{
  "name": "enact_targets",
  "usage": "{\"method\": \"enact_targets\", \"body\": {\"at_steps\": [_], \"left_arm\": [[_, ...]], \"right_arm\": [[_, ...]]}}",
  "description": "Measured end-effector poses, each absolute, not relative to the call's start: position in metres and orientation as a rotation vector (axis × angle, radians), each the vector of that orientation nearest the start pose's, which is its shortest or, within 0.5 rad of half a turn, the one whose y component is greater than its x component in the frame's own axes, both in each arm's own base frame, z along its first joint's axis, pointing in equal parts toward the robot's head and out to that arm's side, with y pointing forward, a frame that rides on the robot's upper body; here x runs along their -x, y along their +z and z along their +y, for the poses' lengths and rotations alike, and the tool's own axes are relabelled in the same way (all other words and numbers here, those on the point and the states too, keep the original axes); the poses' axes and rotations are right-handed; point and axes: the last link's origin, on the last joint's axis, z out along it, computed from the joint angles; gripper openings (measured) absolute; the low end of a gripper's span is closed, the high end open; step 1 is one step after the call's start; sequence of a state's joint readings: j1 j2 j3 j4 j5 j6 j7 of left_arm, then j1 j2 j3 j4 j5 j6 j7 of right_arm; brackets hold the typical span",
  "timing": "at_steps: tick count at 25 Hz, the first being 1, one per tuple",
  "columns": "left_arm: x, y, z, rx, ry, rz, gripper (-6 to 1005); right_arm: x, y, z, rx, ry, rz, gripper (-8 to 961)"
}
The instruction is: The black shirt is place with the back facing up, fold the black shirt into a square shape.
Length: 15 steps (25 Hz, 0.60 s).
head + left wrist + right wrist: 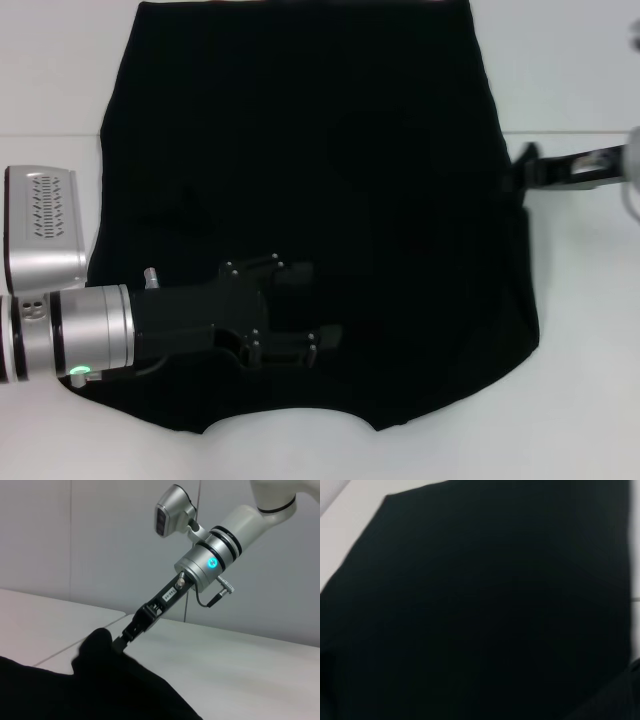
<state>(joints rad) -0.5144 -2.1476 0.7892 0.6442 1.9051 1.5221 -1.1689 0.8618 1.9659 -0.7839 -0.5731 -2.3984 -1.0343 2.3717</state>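
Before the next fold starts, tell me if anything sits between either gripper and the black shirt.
Nothing visible does. The left gripper is directly over the black shirt, and the right gripper reaches the shirt's right edge, where cloth bunches at its tip. Only the white table surrounds the shirt.

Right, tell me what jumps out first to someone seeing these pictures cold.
The black shirt dominates, spread flat over most of the white table, no lettering showing. The left hand hovers over the shirt's near-left part, fingers apart and holding nothing. The right hand sits at the shirt's right edge, where the left wrist view shows the cloth bunched up at its tip.
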Motion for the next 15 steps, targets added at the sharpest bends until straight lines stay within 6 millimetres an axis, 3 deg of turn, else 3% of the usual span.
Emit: {"method": "enact_targets", "body": {"at_steps": [8, 15], "left_arm": [[0.240, -0.034, 0.323, 2.755, -0.763, -0.351, 860], [0.240, -0.033, 0.325, 2.751, -0.754, -0.347, 860]], "right_arm": [[-0.200, -0.015, 0.447, 2.377, 0.115, 1.302, 5], [-0.188, -0.022, 0.451, 2.374, 0.140, 1.285, 5]]}}
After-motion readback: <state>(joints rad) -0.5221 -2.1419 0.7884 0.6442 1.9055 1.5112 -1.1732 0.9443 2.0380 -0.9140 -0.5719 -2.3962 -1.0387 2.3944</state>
